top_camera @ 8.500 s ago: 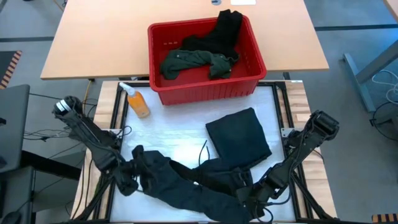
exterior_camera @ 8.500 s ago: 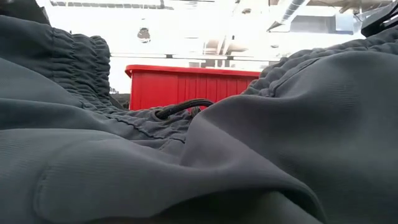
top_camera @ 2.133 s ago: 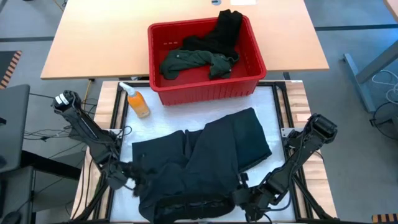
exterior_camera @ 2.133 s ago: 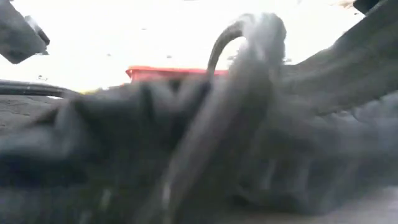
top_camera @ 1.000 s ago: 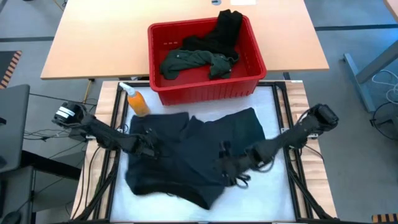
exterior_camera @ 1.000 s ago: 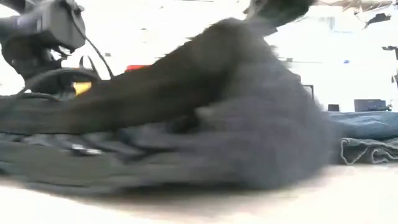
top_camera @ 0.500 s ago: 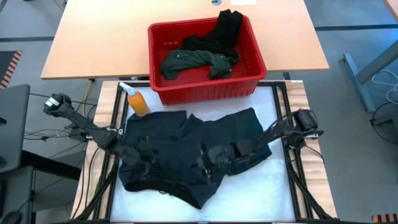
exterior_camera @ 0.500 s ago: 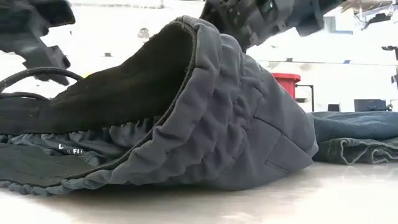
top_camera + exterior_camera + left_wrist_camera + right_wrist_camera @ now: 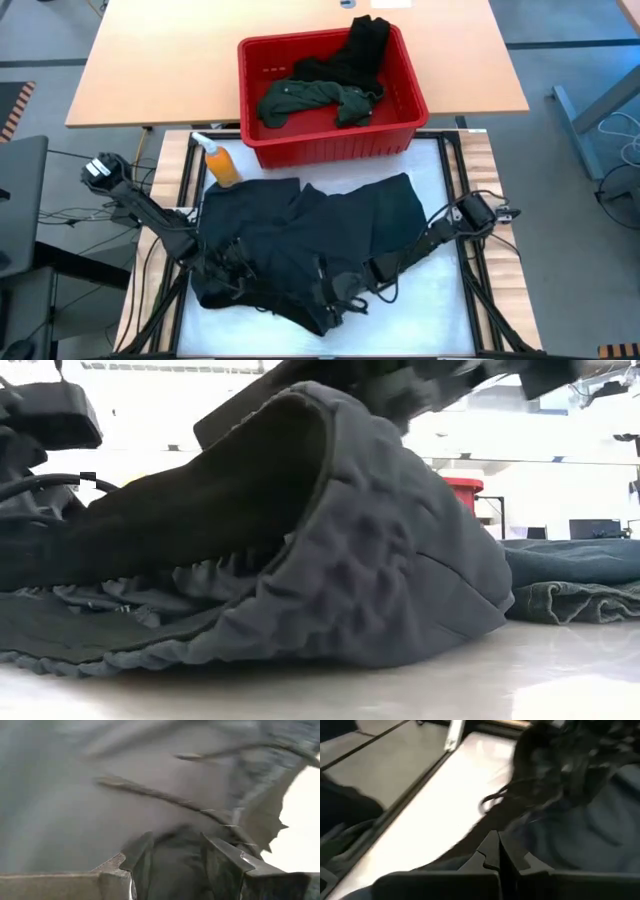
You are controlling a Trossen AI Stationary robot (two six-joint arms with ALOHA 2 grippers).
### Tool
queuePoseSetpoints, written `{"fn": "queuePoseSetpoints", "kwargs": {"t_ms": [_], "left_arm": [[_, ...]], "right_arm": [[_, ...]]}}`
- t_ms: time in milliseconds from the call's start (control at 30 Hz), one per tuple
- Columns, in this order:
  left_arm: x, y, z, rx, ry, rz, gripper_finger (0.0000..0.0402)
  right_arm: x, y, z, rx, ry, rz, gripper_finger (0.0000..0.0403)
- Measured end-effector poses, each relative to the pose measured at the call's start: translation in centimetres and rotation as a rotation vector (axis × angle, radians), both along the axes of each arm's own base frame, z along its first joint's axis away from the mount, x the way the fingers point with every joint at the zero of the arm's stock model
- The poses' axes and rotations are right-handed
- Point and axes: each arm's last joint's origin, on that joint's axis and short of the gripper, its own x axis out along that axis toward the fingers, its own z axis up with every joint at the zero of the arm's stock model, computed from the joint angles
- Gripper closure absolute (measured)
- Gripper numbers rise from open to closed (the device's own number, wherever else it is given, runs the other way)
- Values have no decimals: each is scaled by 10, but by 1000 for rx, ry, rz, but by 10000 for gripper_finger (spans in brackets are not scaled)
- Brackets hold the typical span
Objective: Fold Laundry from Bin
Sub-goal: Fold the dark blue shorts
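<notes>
Here, both claws work dark laundry (image 9: pixel 300 250) on the tabletop (image 9: pixel 430 310).
Left claw (image 9: pixel 172 865) open around fabric, right claw (image 9: pixel 498 851) closed; the fold may slip, bunching.

No writing, label, brand or number can be read anywhere here; nothing legible shows on the dark laundry (image 9: pixel 300 240), the red bin (image 9: pixel 330 140) or the orange bottle (image 9: pixel 220 162)

Two slim dark arms are seen from above, built of jointed black segments with thin black cables looped alongside. A pale patch is carried on the left arm's upper joint. The left claw (image 9: pixel 172 862) is made of flat, dark, angular fingers (image 9: pixel 227 862).
</notes>
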Motion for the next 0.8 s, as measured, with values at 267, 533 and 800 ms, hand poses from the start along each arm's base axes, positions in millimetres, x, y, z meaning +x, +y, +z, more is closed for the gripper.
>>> {"fn": "queuePoseSetpoints", "kwargs": {"t_ms": [267,533,800], "left_arm": [[3,-28,9,-129,-119,-252,251],[-19,-56,6,-181,-173,-221,251],[-28,-93,-38,-257,-132,-175,251]], "right_arm": [[-5,5,-9,63,94,-34,371],[-12,6,-17,21,189,-38,388],[-22,16,-23,4,252,-21,378]]}}
